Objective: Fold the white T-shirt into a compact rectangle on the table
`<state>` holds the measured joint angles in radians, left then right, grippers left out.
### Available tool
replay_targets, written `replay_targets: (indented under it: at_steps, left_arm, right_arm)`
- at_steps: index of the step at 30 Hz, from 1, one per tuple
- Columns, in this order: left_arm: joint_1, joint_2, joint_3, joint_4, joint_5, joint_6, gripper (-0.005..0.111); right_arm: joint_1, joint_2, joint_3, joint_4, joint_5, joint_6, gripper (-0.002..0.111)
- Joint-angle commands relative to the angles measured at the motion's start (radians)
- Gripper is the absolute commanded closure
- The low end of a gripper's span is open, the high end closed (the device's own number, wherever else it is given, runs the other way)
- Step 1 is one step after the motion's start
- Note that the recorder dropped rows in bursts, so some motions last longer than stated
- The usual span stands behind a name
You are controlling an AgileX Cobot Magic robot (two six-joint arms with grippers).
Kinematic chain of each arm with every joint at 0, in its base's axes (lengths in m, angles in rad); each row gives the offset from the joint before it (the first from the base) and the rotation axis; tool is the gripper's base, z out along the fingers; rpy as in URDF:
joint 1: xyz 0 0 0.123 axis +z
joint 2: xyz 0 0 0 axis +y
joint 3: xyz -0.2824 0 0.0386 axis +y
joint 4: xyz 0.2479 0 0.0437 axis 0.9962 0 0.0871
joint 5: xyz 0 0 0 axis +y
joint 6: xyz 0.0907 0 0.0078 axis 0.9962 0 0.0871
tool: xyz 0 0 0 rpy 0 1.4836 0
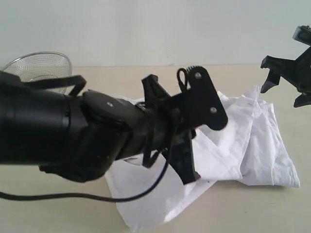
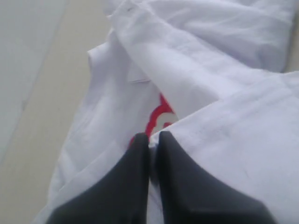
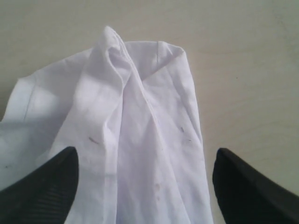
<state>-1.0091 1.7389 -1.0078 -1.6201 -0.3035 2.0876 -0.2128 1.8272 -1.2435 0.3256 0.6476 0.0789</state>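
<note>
The white T-shirt (image 1: 243, 141) lies crumpled and partly folded on the pale table (image 1: 58, 213), from the middle to the right. My left gripper (image 1: 189, 174) holds a fold of it up above the table. In the left wrist view that gripper (image 2: 150, 140) is shut on a thin fold of the shirt (image 2: 224, 140), with a bit of red print (image 2: 159, 116) just beyond the fingertips. My right gripper (image 1: 282, 96) hangs open in the air above the shirt's far right end. In the right wrist view its gripper (image 3: 145, 154) stands wide open over a bunched white edge of the shirt (image 3: 140, 116), not touching it.
A wire-mesh metal bowl (image 1: 41, 68) stands at the back left, partly behind my left arm. A black cable (image 1: 73, 196) trails over the table in front. Bare tabletop (image 3: 243, 70) shows around the shirt, and a pale wall (image 1: 146, 29) rises behind.
</note>
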Motion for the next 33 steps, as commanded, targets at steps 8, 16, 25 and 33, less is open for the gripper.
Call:
replay_targets:
  at_steps: [8, 16, 25, 33]
  left_arm:
    - [0.248, -0.033, 0.004, 0.053, 0.014, 0.043, 0.102]
    - [0.386, -0.005, -0.073, 0.117, 0.085, 0.043, 0.102]
    - [0.458, 0.127, -0.165, 0.122, 0.159, 0.043, 0.102]
    - [0.509, 0.188, -0.234, 0.152, 0.127, 0.045, 0.102]
  right_arm:
    - [-0.006, -0.013, -0.006, 0.002, 0.002, -0.018, 0.037]
    - [-0.006, -0.013, -0.006, 0.006, 0.006, -0.026, 0.037]
    - [-0.004, -0.013, -0.006, 0.008, 0.01, -0.033, 0.037]
    - [-0.004, -0.013, -0.006, 0.008, 0.01, -0.037, 0.037]
